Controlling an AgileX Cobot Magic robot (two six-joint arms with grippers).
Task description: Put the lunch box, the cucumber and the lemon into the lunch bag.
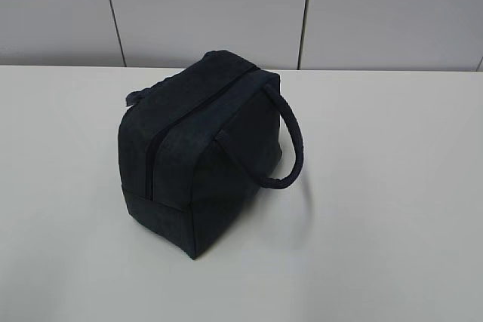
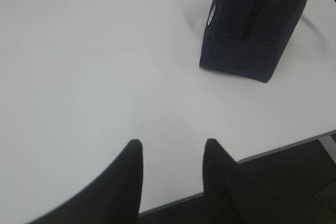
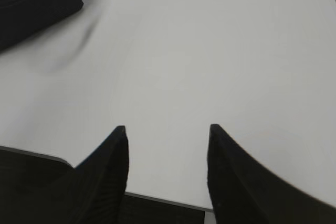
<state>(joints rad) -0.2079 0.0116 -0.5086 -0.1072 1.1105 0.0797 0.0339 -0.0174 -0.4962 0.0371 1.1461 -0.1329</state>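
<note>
The lunch bag (image 1: 200, 148) stands zipped shut mid-bench (image 1: 392, 186), with no box, cucumber or lemon in view. Left tool (image 2: 173, 153) at the bench's seven o'clock and right tool (image 3: 167, 137) at five hang part open, empty. Packing looks finished, or unzipping comes next.

Lunch bag (image 1: 198, 157) dark navy, plain fabric, w/ small white logo (image 2: 211, 15), prob. round; table (image 1: 392, 209) white; wall panels (image 1: 204, 9) pale grey.
</note>
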